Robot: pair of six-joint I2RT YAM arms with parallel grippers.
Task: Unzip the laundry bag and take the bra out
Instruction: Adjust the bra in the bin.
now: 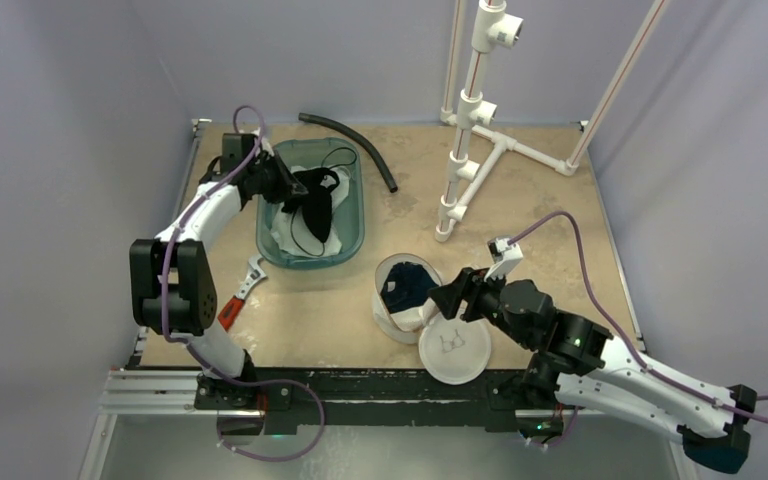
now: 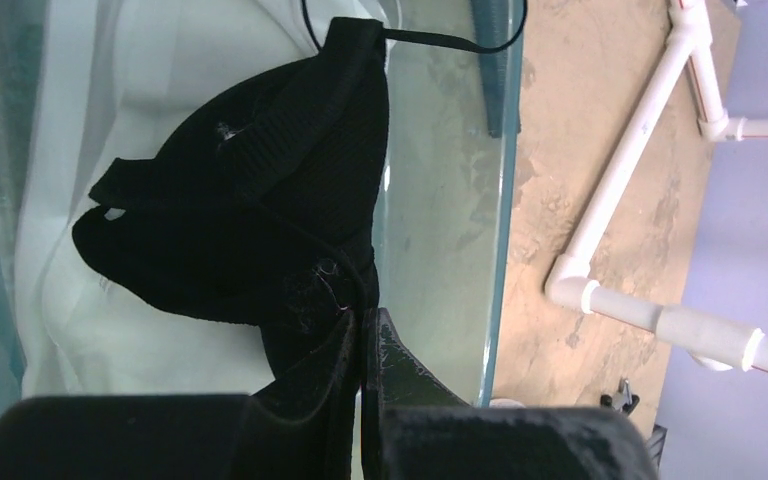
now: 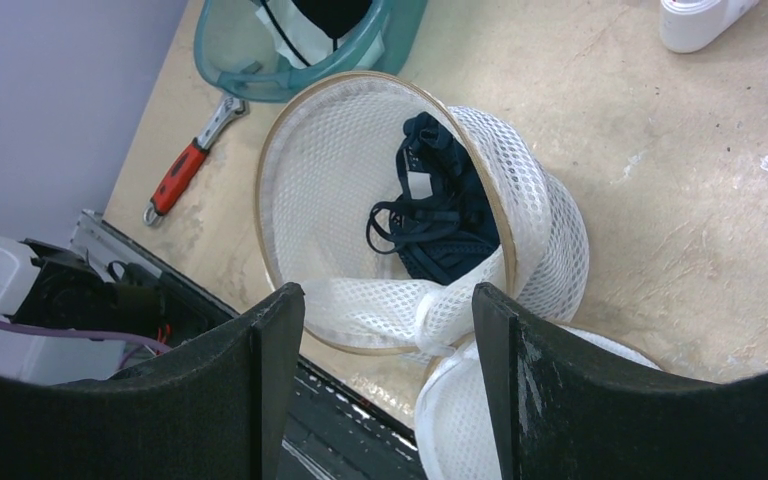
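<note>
A lab test cell — lavender walls (image 1: pixel 80 100), PVC pipe frame (image 1: pixel 470 130).

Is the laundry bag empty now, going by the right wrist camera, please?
No, a dark navy bra lies inside the open laundry bag, its straps visible against the white mesh.

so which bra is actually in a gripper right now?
The black bra, pinched by the shut left gripper over the teal tub. The navy bra lies loose inside the open laundry bag; the right gripper is open at its rim.
</note>
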